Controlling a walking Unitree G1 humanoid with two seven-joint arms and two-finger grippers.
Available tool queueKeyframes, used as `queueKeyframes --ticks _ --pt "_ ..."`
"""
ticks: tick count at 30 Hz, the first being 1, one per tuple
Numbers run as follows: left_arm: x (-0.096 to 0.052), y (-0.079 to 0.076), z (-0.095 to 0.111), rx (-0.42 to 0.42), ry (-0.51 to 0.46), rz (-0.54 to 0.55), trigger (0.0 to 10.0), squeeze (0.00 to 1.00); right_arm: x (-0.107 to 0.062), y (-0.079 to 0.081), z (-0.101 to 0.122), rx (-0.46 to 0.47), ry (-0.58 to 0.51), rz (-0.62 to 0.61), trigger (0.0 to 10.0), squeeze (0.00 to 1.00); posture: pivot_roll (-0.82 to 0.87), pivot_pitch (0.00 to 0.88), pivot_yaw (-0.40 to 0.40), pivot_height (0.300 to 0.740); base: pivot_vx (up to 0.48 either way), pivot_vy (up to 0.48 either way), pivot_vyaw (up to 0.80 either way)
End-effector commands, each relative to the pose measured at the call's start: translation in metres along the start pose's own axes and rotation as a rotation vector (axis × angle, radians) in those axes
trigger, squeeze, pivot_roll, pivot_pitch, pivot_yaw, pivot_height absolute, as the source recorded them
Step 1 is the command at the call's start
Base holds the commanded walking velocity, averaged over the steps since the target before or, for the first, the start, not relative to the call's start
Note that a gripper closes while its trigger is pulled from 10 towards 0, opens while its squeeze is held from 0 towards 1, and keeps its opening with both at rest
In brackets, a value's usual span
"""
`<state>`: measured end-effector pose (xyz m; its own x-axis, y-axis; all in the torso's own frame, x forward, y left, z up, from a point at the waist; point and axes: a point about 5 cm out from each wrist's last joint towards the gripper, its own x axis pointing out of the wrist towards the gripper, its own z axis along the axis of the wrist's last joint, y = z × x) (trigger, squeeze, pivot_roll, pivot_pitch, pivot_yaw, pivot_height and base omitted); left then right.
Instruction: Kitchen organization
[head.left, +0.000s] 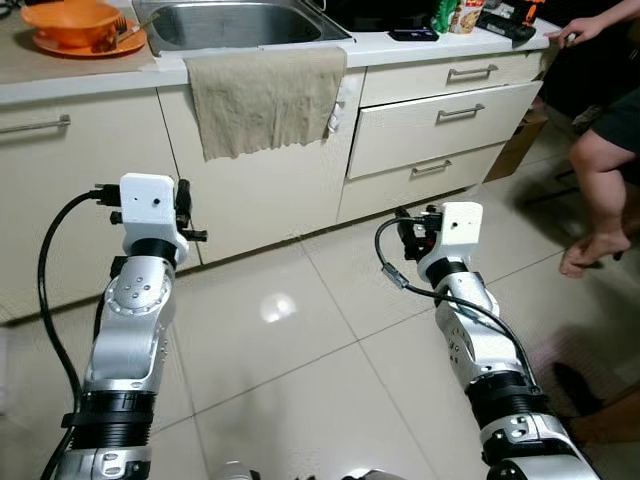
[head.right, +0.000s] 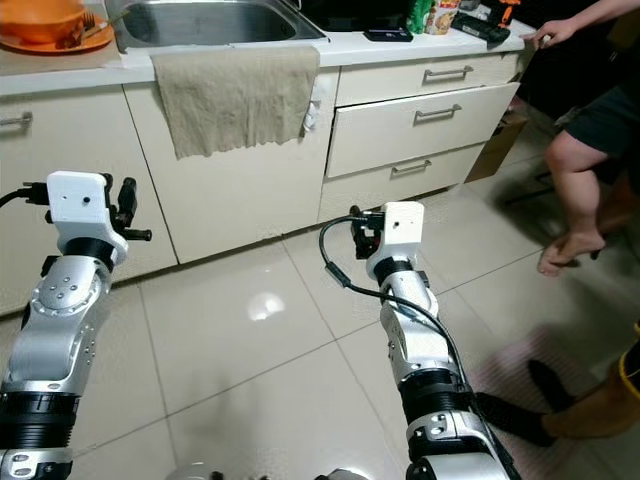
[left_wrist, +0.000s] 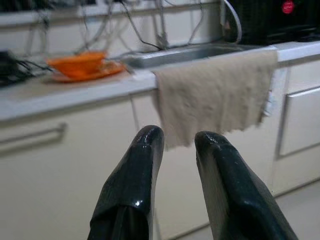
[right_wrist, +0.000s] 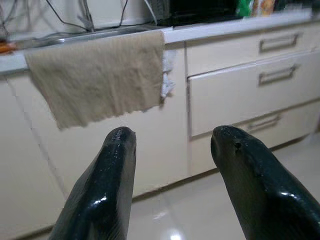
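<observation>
I stand facing a cream kitchen counter (head.left: 90, 80) with a steel sink (head.left: 235, 22). A beige towel (head.left: 265, 95) hangs over the counter edge below the sink. An orange bowl (head.left: 72, 20) with a fork beside it sits on an orange plate at the counter's left. My left gripper (left_wrist: 179, 140) is raised in front of the cabinet, its fingers a narrow gap apart and holding nothing. My right gripper (right_wrist: 172, 137) is lower, toward the drawers (head.left: 445, 115), with fingers wide apart and nothing between them.
A person (head.left: 605, 150) sits at the right with a hand (head.left: 575, 30) on the counter end. Bottles (head.left: 455, 15) and a flat black item (head.left: 412, 34) lie on the counter right of the sink. A light tiled floor (head.left: 300, 340) lies between me and the cabinets.
</observation>
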<state>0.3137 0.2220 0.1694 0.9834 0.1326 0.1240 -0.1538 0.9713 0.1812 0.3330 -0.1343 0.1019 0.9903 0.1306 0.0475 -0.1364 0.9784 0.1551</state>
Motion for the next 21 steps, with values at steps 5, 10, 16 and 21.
queueKeyframes --ticks 5,10,16,21 --pt "0.002 0.021 0.012 0.037 -0.025 0.016 10.0 0.00 0.002 0.010 -0.010 0.064 0.010 -0.004 10.0 0.00 0.06 0.033 0.098 0.740 0.000 0.000 0.00" --pt "-0.002 0.025 0.018 0.058 -0.039 -0.001 10.0 0.00 0.003 0.017 -0.018 0.031 0.046 0.011 10.0 0.00 0.08 0.044 0.105 0.740 0.000 0.000 0.00" --pt "-0.013 0.018 0.003 0.035 0.008 -0.042 10.0 0.00 0.001 0.017 -0.021 -0.014 0.067 0.060 10.0 0.00 0.08 0.047 0.060 0.740 0.000 0.000 0.00" --pt "-0.024 0.009 -0.031 0.041 0.072 -0.037 10.0 0.00 -0.004 0.010 -0.026 -0.063 0.087 0.074 10.0 0.00 0.04 0.023 -0.008 0.740 0.000 0.000 0.00"
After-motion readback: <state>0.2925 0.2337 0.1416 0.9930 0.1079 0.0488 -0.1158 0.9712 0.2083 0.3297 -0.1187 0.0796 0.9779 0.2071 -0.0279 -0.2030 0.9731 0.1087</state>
